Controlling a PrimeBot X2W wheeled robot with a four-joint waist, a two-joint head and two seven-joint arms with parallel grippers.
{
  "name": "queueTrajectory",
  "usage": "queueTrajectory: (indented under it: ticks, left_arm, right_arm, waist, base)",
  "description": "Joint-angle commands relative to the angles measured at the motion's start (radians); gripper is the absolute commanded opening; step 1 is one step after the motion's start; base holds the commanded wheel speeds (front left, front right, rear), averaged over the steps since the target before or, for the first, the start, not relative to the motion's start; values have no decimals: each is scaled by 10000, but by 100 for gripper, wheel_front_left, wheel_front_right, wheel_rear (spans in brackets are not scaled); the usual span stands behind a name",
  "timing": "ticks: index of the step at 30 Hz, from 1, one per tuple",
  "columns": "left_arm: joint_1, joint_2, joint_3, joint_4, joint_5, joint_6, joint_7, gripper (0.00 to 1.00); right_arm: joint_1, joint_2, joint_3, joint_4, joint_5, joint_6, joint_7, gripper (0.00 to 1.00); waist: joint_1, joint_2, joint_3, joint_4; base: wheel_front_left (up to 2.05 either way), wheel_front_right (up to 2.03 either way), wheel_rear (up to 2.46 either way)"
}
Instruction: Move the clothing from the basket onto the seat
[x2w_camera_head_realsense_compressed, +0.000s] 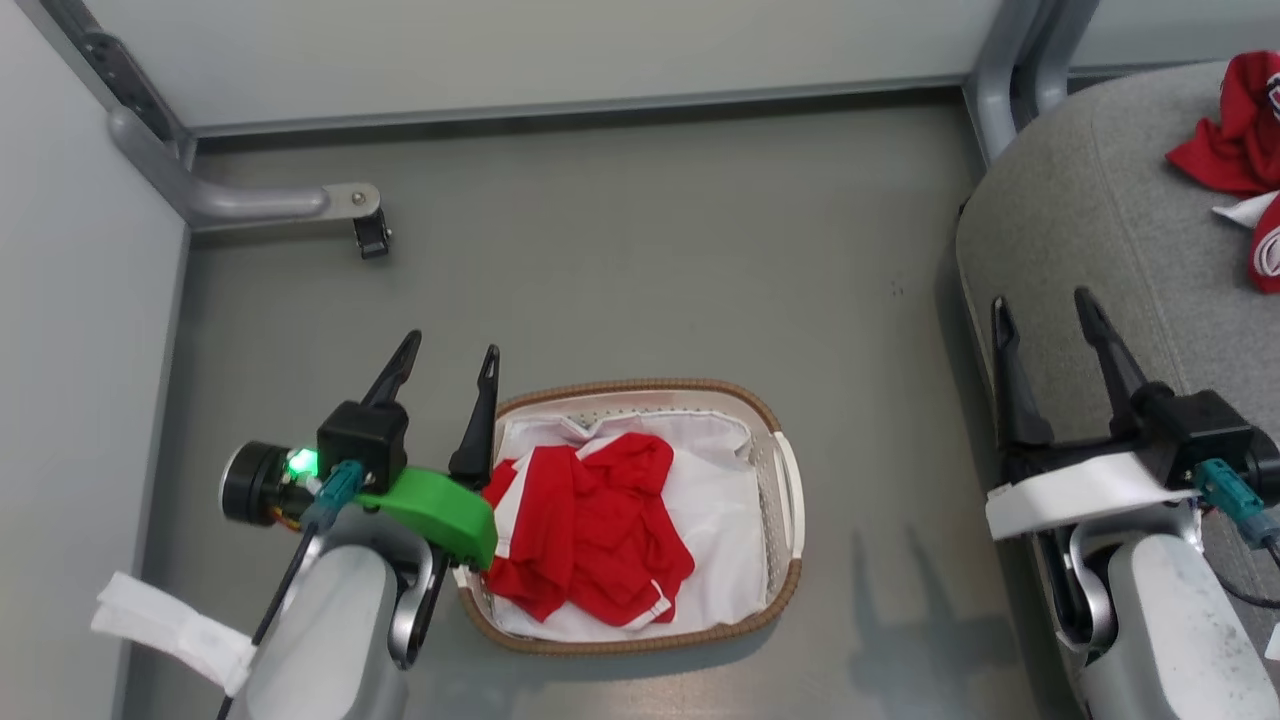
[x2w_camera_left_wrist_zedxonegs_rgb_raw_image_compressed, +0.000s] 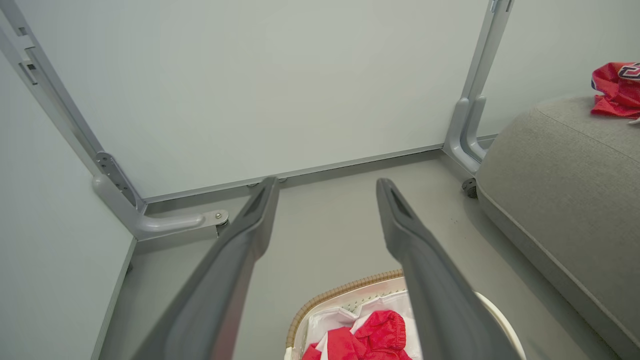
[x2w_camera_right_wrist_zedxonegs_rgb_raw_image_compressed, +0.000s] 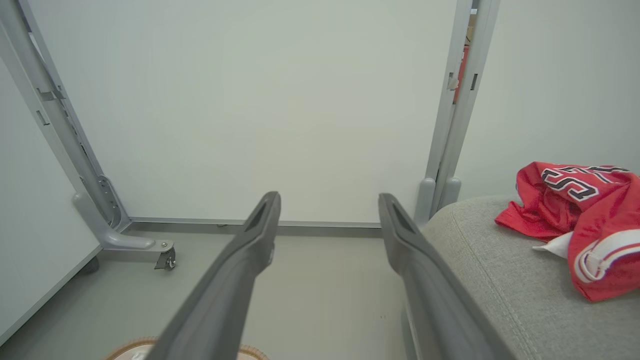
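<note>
With clothing heaped in the basket, the left gripper, over its left rim, jaws spread empty like those of the right gripper, should pinch the heap's bunched middle, clear of the white clothing under it.

Navy-white numerals on red garment — illegible

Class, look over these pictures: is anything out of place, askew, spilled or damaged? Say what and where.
Nothing looks spilled or damaged. Only the load is split: red clothing lies crumpled in the basket, and other red garments sit heaped on the seat.
</note>
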Motion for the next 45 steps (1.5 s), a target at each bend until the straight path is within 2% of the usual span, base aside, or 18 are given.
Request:
queueTrajectory:
  ticks: [1, 12, 20, 32, 43, 44, 45]
  left_arm:
    - [-543, 93, -146, 277, 163, -71, 70, 100]
    - [-3314, 179, -1682, 3463, 670, -223, 792, 100]
    - [-4483, 287, -2592, 5358, 1002, -235, 1198, 100]
    - [-5655, 710, -3515, 6910, 839, -238, 1676, 100]
    - [-6250, 825, -3751, 7718, 945, 272, 2444, 100]
    - [-6261, 811, -3747, 7748, 914, 312, 2461, 88]
    - [-6278, 791, -3746, 7774, 880, 370, 2462, 40]
  right_arm:
    - [-344, -33, -59, -178, -97, -10, -50, 100]
    - [-2237, -25, 56, -1283, 461, -10, -49, 100]
    - [-3119, -19, 90, -2050, 914, -10, -49, 100]
    - [-3605, -25, 445, -2321, 1454, -11, -50, 100]
    - [-3624, -25, 742, -2288, 1760, -12, -50, 100]
    - [-3623, -25, 744, -2273, 1775, -11, -50, 100]
    - [-3622, -25, 743, -2257, 1809, -11, -50, 100]
  waist:
    - [0, 0, 1725, -567]
    - [0, 0, 5032, -1842]
    - [0, 0, 6613, -2633]
    - [0, 0, 7553, -3140]
    - [0, 0, 7719, -3443]
    - [0, 0, 7717, -3453]
    - [0, 0, 7708, -3463]
  base:
    - [0, 0, 0]
    - [0, 0, 0]
    - [0, 0, 0]
    - [0, 0, 0]
    - [0, 0, 0]
    - [0, 0, 0]
    - [0, 0, 0]
